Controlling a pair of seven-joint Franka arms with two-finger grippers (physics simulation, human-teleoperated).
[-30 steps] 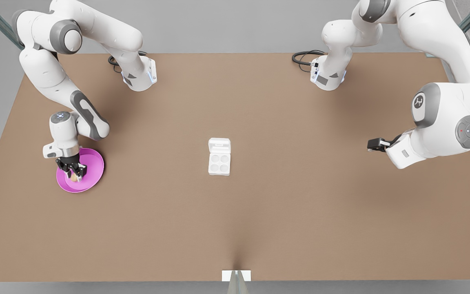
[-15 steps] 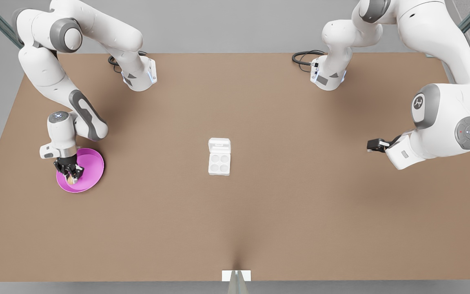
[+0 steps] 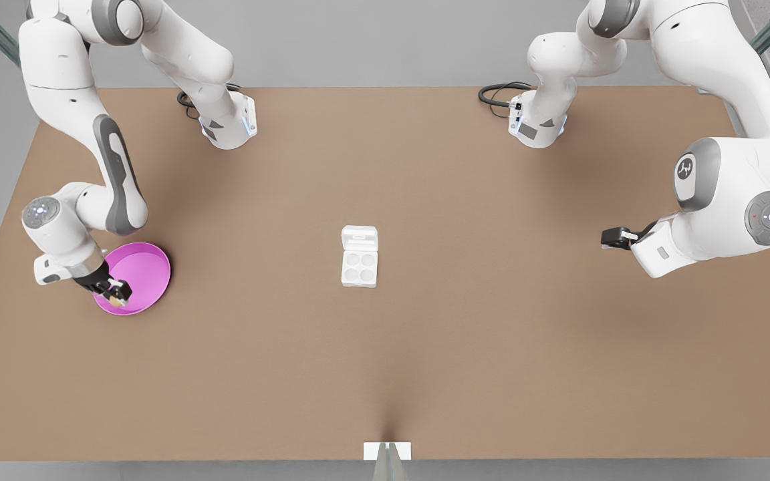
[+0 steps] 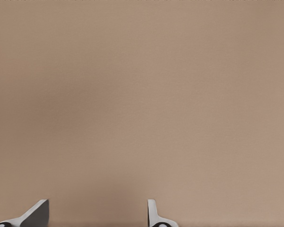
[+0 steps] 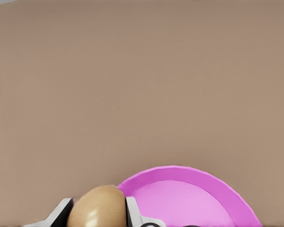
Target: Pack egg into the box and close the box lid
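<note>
Smooth tan egg [image 5: 96, 207], oval and slightly glossy, clamped between the 2 fingers of the right gripper [image 3: 115, 294], held over the near-left rim of the round pink plate [image 3: 148, 267] at the front view's left; plate shallow, matte, with a raised lip. In the right wrist view the same gripper [image 5: 97, 213] pinches the egg on both flanks, pink plate [image 5: 199, 198] just beside it, lower halves of egg and fingers cut off by the frame edge. Egg in the front view [image 3: 115, 301] small, partly masked by the black fingers. White square box [image 3: 359, 266] at mid-table, 4 round cups bare, box lid [image 3: 359, 238] folded back flat on the far side, small raised tab on it hard to make out. Flat brown table [image 3: 425, 347] with an even, cardboard-like finish. Left gripper [image 3: 611, 237] at the front view's right, waiting well apart from the box; left wrist view gives 2 pale fingertips [image 4: 38, 213] set apart over bare table, nothing between them, their bases cut off. Compared with 0.5 s ago: right wrist swung outward toward the front view's left and tilted, egg hardly shifted, already near the plate's rim; box, lid and left arm unchanged.
</note>
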